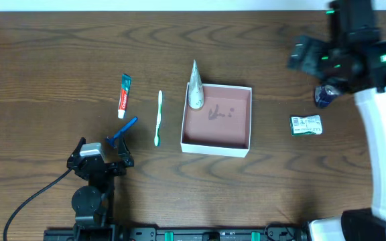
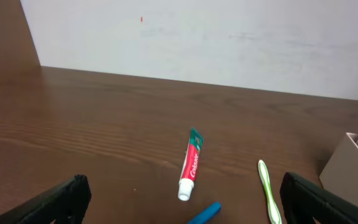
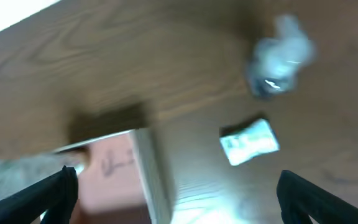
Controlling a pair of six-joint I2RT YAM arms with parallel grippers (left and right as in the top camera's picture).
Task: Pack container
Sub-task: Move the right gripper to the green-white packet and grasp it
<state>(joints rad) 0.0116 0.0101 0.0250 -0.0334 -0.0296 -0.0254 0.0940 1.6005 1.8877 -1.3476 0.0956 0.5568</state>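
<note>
**Overhead:** The box [image 1: 213, 130] sits mid-counter, a shade toward the right edge, open side up. A grey tube [image 1: 194, 87] is propped in its far-left corner. A toothbrush [image 1: 158, 118], toothpaste [image 1: 124, 96] and a blue razor [image 1: 122, 132] lie between the box and the left edge. A packet [image 1: 306, 125] and a small bottle [image 1: 325, 95] lie toward the right edge. The left gripper [image 1: 102, 150] waits by the near edge, toward the near-left corner, spread and empty. The right gripper [image 1: 305, 57] hangs near the far-right corner, and this view cannot settle how its jaws stand.

**Left wrist:** Widely parted fingers [image 2: 61, 199] frame the toothpaste, toothbrush and razor tip. Only a sliver of box wall shows at the frame's right. The packet and bottle are out of sight.

**Right wrist:** The view is blurred but supplies what the overhead lacks. Its fingers [image 3: 328, 199] stand far apart with nothing between them. Beyond them are the box's scribbled floor, the packet and the bottle.

**Handling:** The box looks light. Its thin cardboard walls are likely to flex under a hard pinch, and it may slide on the smooth wood if nudged. The safest hold is probably over one wall's rim at mid-side, away from the tube.
</note>
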